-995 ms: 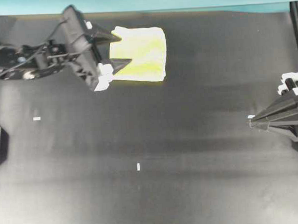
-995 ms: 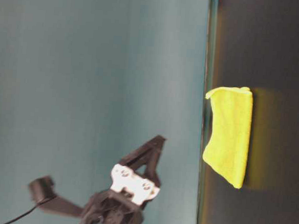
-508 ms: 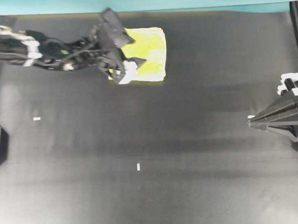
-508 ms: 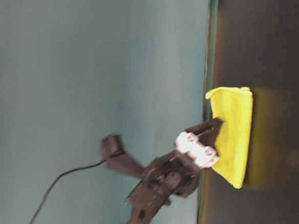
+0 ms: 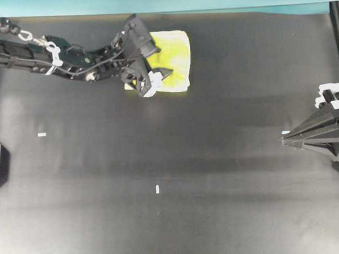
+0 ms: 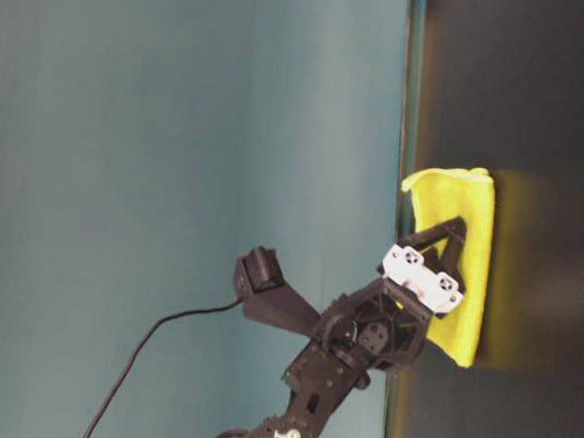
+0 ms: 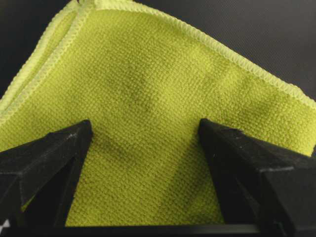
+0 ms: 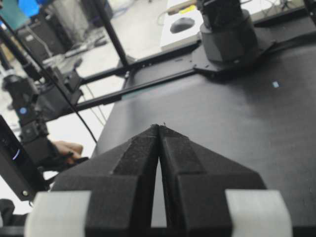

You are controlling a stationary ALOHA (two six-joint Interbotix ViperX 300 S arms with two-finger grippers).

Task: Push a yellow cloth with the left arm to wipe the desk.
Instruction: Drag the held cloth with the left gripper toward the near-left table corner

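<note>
Left gripper (image 5: pixel 160 59) open, fingers spread over yellow cloth (image 5: pixel 174 55) on surface (image 5: pixel 216 158). Right gripper (image 5: pixel 285 137) closed, empty, well apart.

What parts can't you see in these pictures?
- Overhead view: the left claw covers the yellow cloth's left part.
- Left wrist view: the cloth's near edge is cut off; the fingertips look to be on it, but pressing can't be told.
- Overhead view: the right claw base is cut off by the edge.
</note>
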